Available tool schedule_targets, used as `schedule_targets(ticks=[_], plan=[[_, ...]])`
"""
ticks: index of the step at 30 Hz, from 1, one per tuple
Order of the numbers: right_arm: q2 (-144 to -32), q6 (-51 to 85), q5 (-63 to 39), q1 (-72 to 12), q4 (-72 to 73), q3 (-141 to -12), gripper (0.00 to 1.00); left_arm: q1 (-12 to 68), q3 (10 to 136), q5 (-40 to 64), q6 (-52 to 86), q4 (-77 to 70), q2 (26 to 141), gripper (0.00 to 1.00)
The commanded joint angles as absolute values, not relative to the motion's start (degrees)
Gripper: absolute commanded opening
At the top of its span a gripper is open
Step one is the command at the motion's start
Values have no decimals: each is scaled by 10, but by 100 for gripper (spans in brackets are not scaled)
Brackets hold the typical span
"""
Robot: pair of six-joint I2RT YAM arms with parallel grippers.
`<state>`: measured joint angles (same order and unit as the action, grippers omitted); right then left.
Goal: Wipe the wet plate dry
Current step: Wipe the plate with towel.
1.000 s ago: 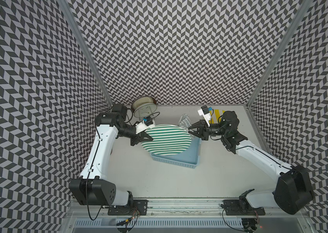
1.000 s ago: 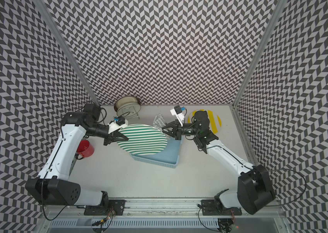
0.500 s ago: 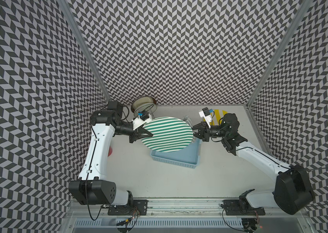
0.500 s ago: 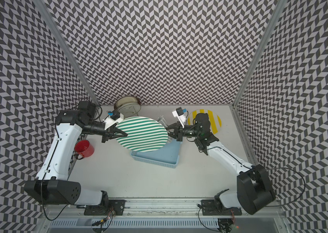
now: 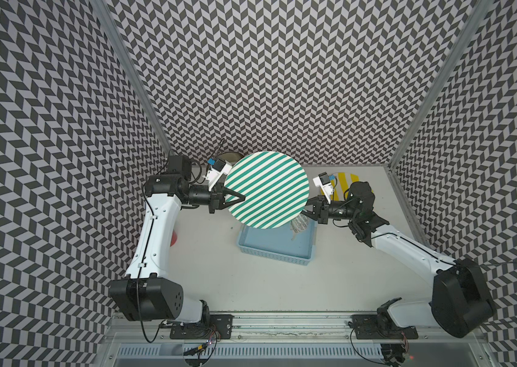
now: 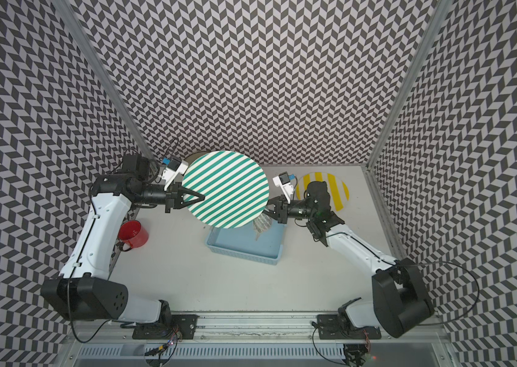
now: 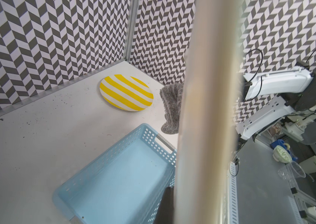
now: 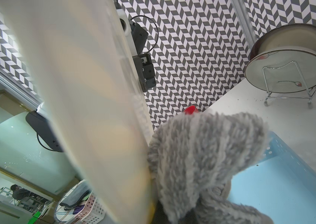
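The left gripper, clenched on the rim, has raised the striped plate off the basket and tilted it up. The right gripper, clamping the grey cloth, is at the plate's back face, with the wiping under way.

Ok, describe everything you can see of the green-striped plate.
The green-striped plate is round, with diagonal green and white stripes on its face and a plain cream back in the wrist views. It is held in the air, tipped up so its face shows to both top views, above the far end of the blue basket. The left gripper is shut on its rim; at the opposite rim the grey cloth, pinched by the right gripper, appears to press its back. Wetness cannot be seen.
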<state>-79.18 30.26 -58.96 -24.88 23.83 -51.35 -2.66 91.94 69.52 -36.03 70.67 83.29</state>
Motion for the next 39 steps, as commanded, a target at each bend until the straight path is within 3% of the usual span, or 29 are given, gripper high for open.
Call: schedule_targets(ticks=[1,5,16,28,39], plan=[[-752,305,-651,-277,303,-513,0,-49,904,629,-258,549,848,0],[-737,293,-588,-285,302,-504,0,-45,880,644,-202,521,851,0],[-686,226,-297,-352,294,-466,0,-11,823,720,-77,484,858,0],[-685,138,-32,-492,296,-469,0,40,730,575,163,293,789,0],[-750,77,158,-593,375,-487,0,66,669,606,280,205,784,0]])
